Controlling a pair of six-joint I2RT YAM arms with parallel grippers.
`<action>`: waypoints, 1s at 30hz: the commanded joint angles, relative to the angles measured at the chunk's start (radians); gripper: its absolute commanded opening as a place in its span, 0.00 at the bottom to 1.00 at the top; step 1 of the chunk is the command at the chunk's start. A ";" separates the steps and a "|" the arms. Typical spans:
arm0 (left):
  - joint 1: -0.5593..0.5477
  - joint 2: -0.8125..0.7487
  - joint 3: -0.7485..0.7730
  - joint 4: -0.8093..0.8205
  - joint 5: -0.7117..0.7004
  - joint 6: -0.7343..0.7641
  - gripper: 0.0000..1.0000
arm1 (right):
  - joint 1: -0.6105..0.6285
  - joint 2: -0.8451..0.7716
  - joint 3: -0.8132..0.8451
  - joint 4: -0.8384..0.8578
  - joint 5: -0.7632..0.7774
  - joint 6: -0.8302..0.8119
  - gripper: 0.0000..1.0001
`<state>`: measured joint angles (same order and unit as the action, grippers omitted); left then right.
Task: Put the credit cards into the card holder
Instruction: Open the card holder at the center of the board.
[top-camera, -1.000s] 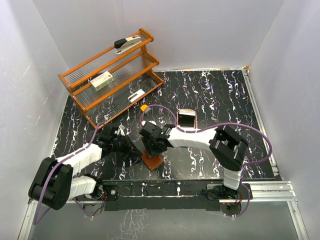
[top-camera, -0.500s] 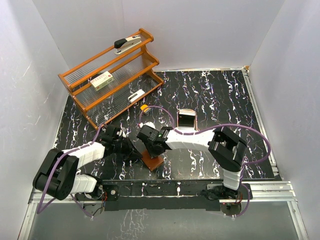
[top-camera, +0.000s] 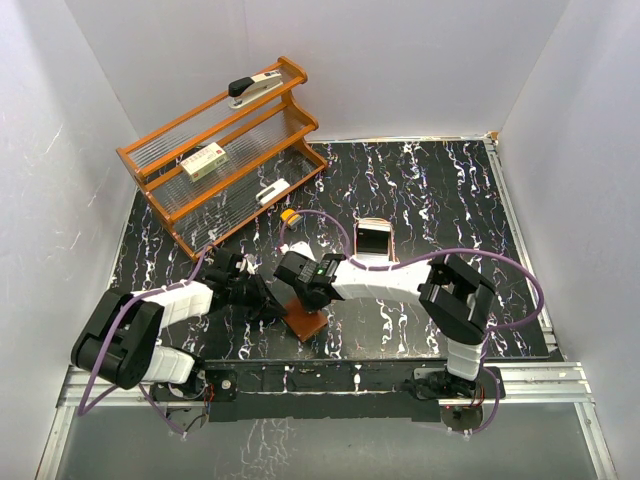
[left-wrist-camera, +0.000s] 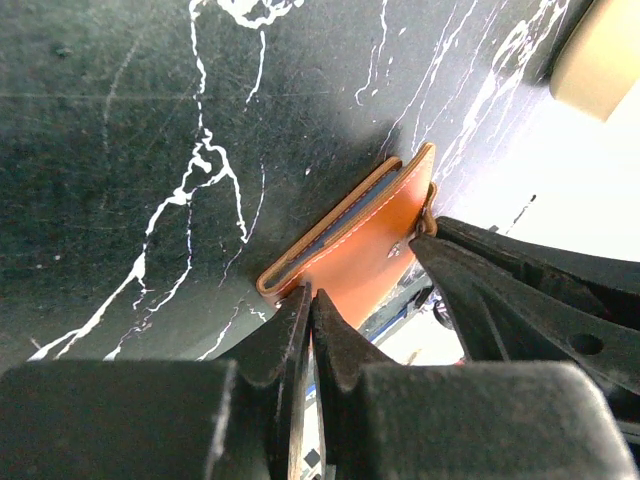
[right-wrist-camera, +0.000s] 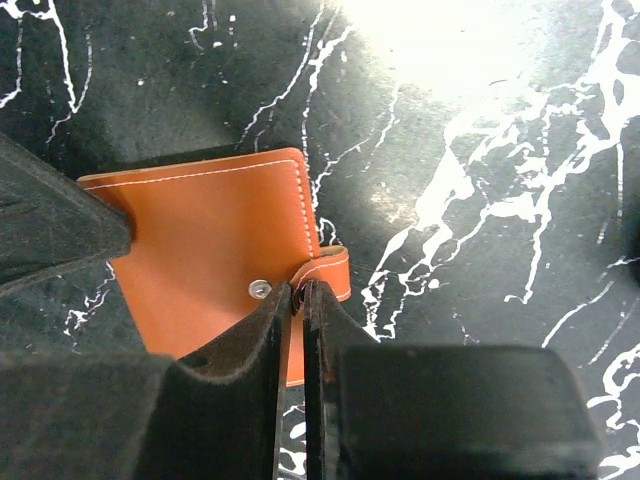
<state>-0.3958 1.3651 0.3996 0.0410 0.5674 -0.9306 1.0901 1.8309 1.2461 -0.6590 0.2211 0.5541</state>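
Observation:
The card holder (top-camera: 305, 322) is a closed reddish-brown leather wallet lying flat near the table's front edge, also seen in the left wrist view (left-wrist-camera: 365, 245) and the right wrist view (right-wrist-camera: 200, 235). My right gripper (right-wrist-camera: 297, 290) is shut on its short closing tab (right-wrist-camera: 328, 270), right beside the snap stud. In the top view this gripper (top-camera: 300, 293) hangs over the wallet's far side. My left gripper (left-wrist-camera: 308, 297) is shut with nothing between its fingers, its tips touching the wallet's left corner (top-camera: 270, 308). The credit cards show only as a pale flat surface (top-camera: 373, 241) inside the small wooden tray.
The tan rectangular tray (top-camera: 373, 222) sits behind the wallet at mid-table. A small yellow-orange block (top-camera: 289, 215) lies to its left. An orange wire rack (top-camera: 180, 205) at the back left holds a stapler (top-camera: 255, 87) and a box (top-camera: 203, 160). White walls enclose the table.
My right gripper has gone from partly open to shut on the wallet's tab. The left arm edged slightly towards the wallet. The wallet has stayed in place.

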 joint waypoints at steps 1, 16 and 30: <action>-0.006 0.035 -0.030 -0.122 -0.129 0.059 0.06 | -0.009 -0.056 0.006 -0.045 0.088 -0.004 0.00; -0.006 -0.147 0.214 -0.382 -0.169 0.112 0.57 | -0.015 -0.252 -0.048 -0.008 0.015 0.082 0.00; -0.006 -0.247 0.300 -0.502 -0.120 0.140 0.69 | -0.016 -0.418 -0.172 0.228 -0.099 0.259 0.00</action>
<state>-0.4030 1.1484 0.7052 -0.4129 0.4053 -0.7921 1.0779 1.4322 1.0866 -0.5339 0.1230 0.7612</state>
